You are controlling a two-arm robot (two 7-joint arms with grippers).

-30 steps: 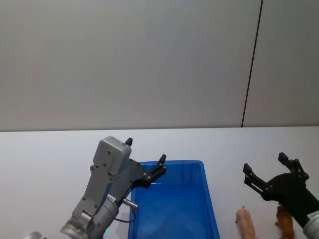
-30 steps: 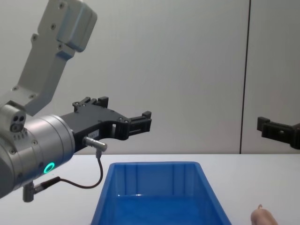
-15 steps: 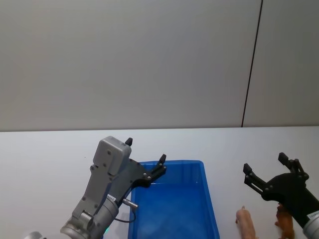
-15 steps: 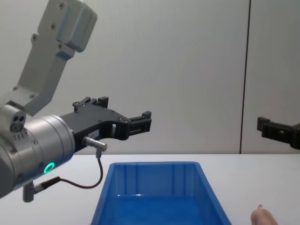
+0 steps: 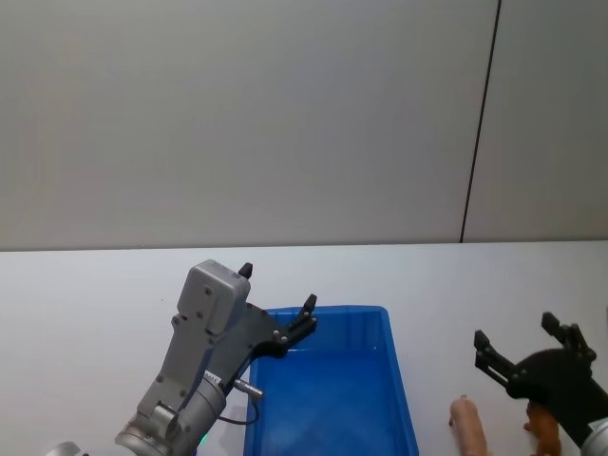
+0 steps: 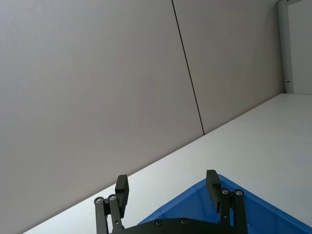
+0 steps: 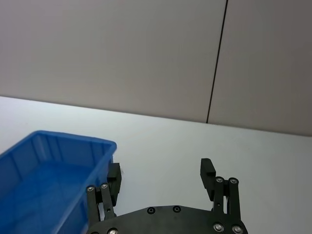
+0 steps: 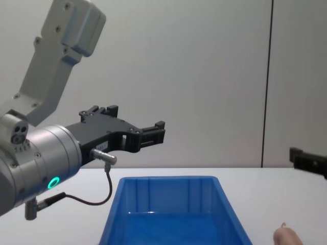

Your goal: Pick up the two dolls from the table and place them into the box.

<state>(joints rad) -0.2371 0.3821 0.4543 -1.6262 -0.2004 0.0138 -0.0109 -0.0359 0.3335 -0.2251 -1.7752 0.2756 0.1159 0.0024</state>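
the pale pink doll [image 5: 467, 427] lies on the white table [image 5: 85, 304] just beside the box [image 5: 332, 311], off its right wall. it is soft and rounded, with a small stub poking up. the dark brown doll [image 5: 540, 429] sits farther out from the box on that same side, partly hidden behind the right gripper. the two dolls are apart, with a strip of tabletop between them.

the box is a bright blue plastic bin, rectangular, with a thick rim, sloped ribbed walls and a glossy floor.

the right gripper [image 5: 515, 330] hangs off the table to the right of the box, over the dolls. its black fingers are spread wide and hold nothing. the left gripper [image 5: 277, 287] hovers over the box's far left corner, its fingers likewise parted and empty. behind it is a smooth grey metal wrist with a green ring light [image 8: 52, 182] and a thin black cable [image 8: 97, 199].

beyond the box, open tabletop runs to a plain grey wall [image 5: 285, 114] with one dark vertical seam.
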